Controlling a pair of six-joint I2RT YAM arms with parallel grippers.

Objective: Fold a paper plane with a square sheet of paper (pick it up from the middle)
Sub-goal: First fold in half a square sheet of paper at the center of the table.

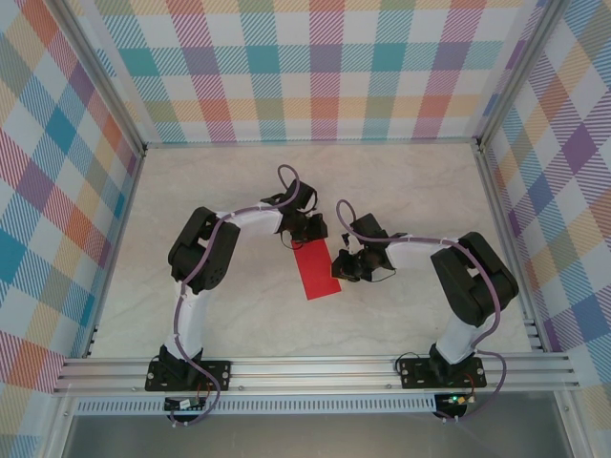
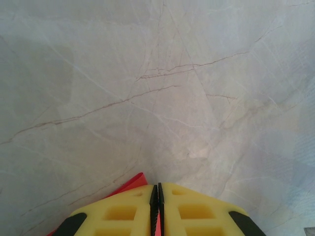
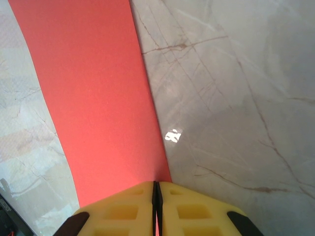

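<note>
The square sheet of paper (image 1: 316, 273) is bright red and shows from above as a long narrow rectangle, slanting down the middle of the table. My left gripper (image 1: 305, 239) is shut on its far end. In the left wrist view a red corner (image 2: 130, 185) pokes out left of the yellow fingers (image 2: 123, 211), and red shows in the slit of that gripper (image 2: 157, 187). My right gripper (image 1: 337, 264) is shut on the sheet's right long edge. The red paper (image 3: 93, 98) stretches away from its closed tips (image 3: 156, 184). A paper plane is out of view.
The marble-patterned tabletop (image 1: 410, 191) surrounds the arms. Aluminium frame rails (image 1: 315, 367) run along the near edge, and plaid walls (image 1: 315, 67) close the back and both sides.
</note>
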